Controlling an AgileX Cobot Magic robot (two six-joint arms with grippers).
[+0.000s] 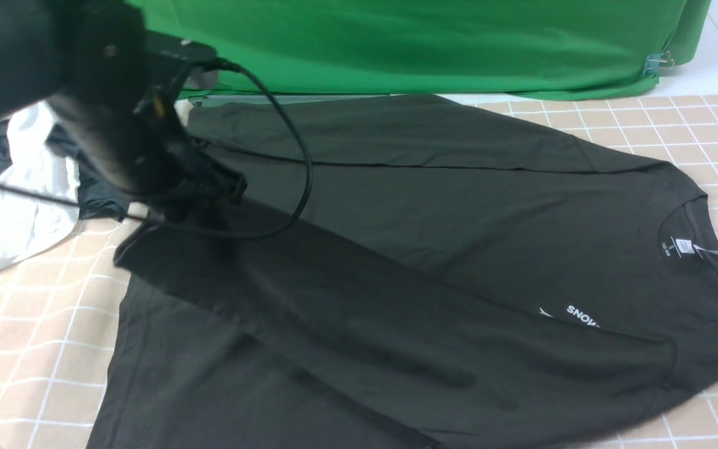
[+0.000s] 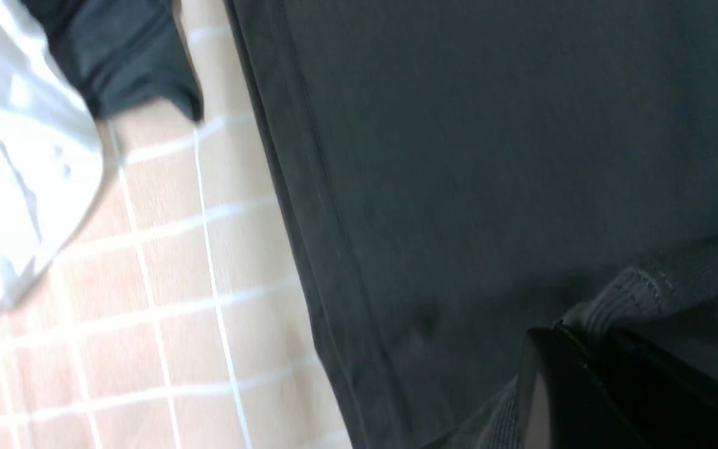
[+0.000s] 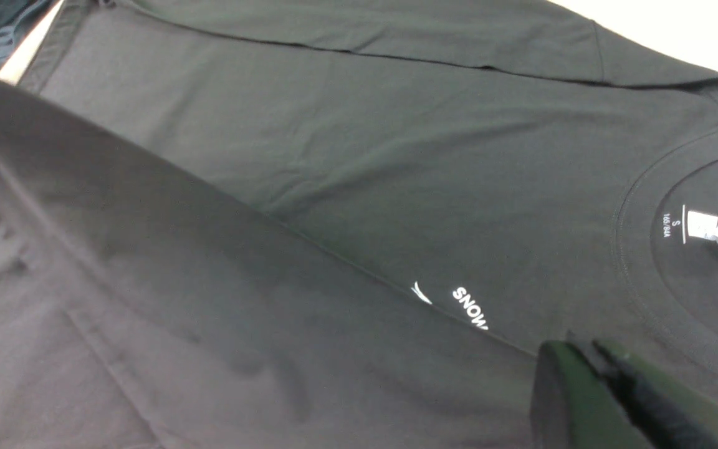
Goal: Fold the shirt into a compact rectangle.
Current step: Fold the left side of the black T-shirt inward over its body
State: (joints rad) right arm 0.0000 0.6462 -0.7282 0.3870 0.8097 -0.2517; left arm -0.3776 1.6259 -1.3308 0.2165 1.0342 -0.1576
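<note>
At the far left corner of the counter, a white garment lies crumpled, and a dark garment is just beside it. Both are partly hidden behind the left arm, which looks blurred in the front view. The left gripper hangs over the left end of the shirt, and a black cable makes a loop beside it. In the left wrist view its fingers are pressed together on an edge of the shirt, so the cloth is pinched between them and lifted.

The shirt covers most of the middle of the counter. Its long axis goes from left to right, with the hem toward the left edge and the crew neck toward the right edge. The far side is turned in over the body in a narrow strip. The near side is turned over as a long flap, and its edge runs slanted from the left gripper toward the chest. This flap covers most of the print, so only "SNOW" and a small piece of outline can be read. A small label shows inside the neck. The near part of the shirt is cut off by the frame.

The right gripper shows only in the right wrist view. It is well above the counter, with its jaws almost together. I cannot tell whether cloth is between them.

A green cloth hangs along the far edge.
</note>
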